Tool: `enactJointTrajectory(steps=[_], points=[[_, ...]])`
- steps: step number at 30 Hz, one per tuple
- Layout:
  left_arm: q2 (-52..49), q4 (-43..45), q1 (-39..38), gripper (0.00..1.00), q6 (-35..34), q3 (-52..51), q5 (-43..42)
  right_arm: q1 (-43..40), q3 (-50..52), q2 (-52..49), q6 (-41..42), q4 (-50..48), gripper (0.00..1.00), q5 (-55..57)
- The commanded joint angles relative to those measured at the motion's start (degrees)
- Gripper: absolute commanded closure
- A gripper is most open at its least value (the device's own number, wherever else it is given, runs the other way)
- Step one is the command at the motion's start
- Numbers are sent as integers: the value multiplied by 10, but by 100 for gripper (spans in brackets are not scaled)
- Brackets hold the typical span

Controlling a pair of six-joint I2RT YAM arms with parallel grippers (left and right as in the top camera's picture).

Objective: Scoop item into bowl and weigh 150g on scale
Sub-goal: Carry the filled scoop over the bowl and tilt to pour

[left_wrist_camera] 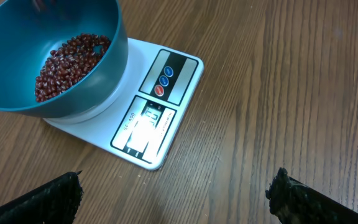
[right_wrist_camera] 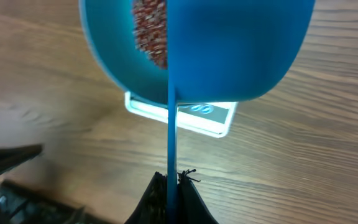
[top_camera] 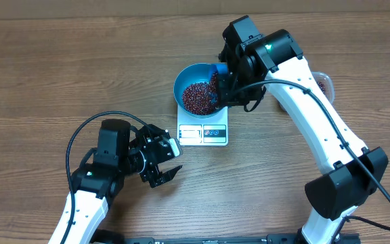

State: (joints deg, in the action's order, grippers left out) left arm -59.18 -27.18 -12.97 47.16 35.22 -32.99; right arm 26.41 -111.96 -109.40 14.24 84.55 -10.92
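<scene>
The scale [top_camera: 212, 133] stands mid-surface [top_camera: 59, 68] carrying the bowl [top_camera: 180, 81], with the beans [top_camera: 196, 98] heaped inside. The right fingers [right_wrist_camera: 156, 200] are pinched shut on the thin handle of the blue scoop [top_camera: 220, 69], which hangs over the bowl's right rim with its handle running back toward that arm; its mouth is hidden, so I cannot tell whether it is loaded. The left fingers [left_wrist_camera: 48, 200] are spread wide and empty, near the scale's front-left corner but clear of it, so the right arm is nearer.

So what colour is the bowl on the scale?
Teal-blue bowl, clearest in left wrist view.
</scene>
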Motion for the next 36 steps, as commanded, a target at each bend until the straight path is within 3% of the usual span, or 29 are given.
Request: enactJointTrajectory(steps=[1,36], points=[[-4,0,3,0,11,-2,-9,6,-16,25,21,-5,96,47],[-4,0,3,0,11,-2,-9,73,-16,25,60,-5,96,130]])
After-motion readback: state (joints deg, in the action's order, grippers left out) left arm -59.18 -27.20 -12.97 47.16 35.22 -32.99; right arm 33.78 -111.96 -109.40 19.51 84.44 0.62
